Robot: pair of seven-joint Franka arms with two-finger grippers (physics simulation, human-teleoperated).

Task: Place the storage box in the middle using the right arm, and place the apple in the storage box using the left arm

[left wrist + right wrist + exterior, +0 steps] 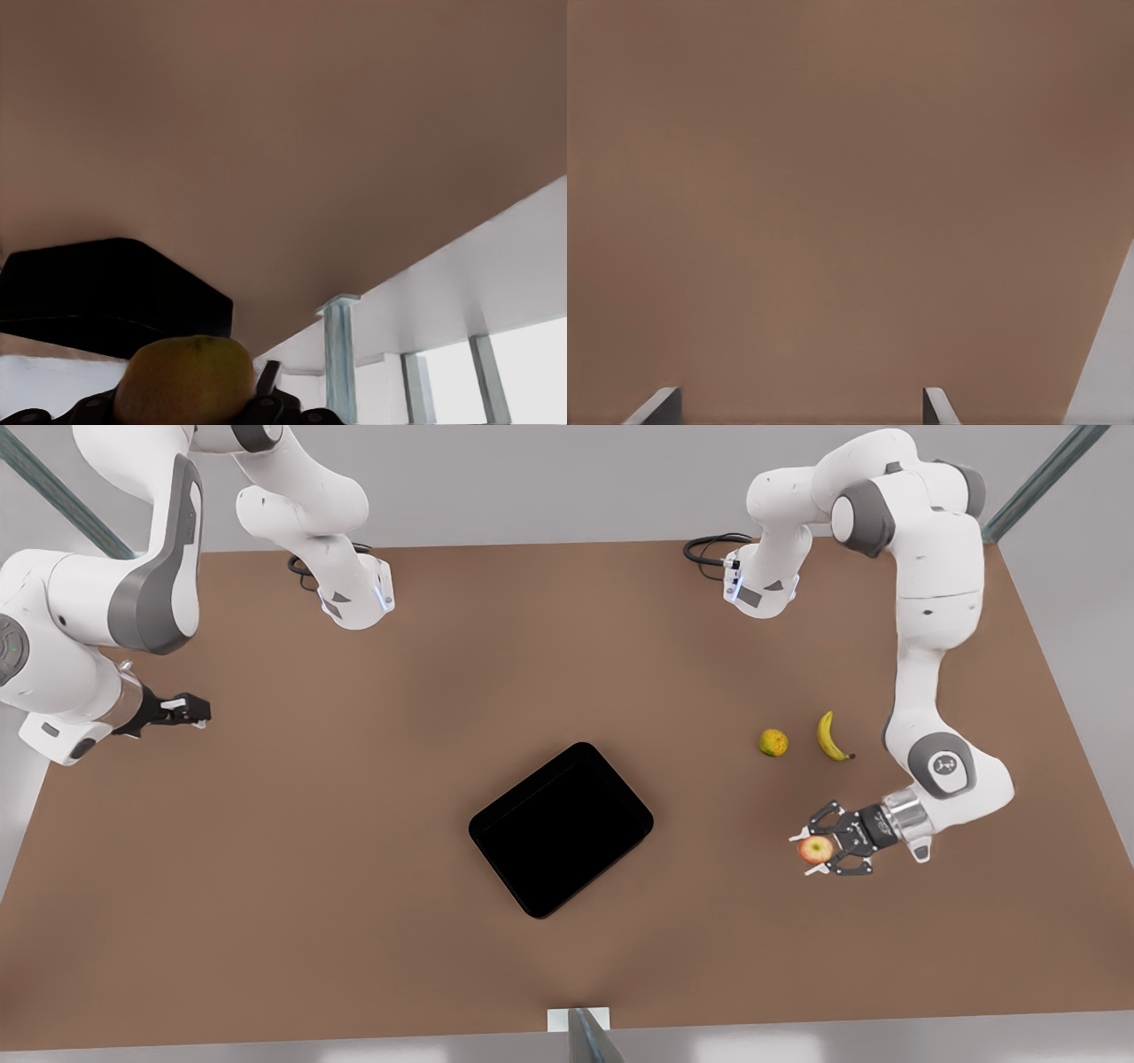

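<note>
**Observer:** Walk me across the front view, from its left.

**Operator:** At the far left I have the right gripper [197, 710], parked over bare table [354, 850] and well apart from everything. That arm waits. In its wrist view two fingertips [656, 405] stand well apart with nothing between them, so I read it as spread wide and empty.

**Observer:** And the middle?

**Operator:** The storage box [561, 829] lies flat near the table's centre, turned so its long axis runs diagonally, from lower left up to upper right. It looks empty. I judge that half of the job done.

**Observer:** Then the right side?

**Operator:** A citrus fruit [773, 742] and a banana [832, 737] lie just beside each other, untouched. Nearer the camera is the left gripper [817, 850], fingers closed around the apple [815, 849]. The apple [184, 379] sits right at the wrist camera, seated in the fingers, with the box [106, 297] ahead of it.

**Observer:** So what does the next move turn on?

**Operator:** Direction. From the gripper the box lies toward the front view's left, at about the same depth and well apart. I can't tell how high the apple is above the table. My judgement: carry it sideways, clear the low wall, and release over the black floor.
</note>
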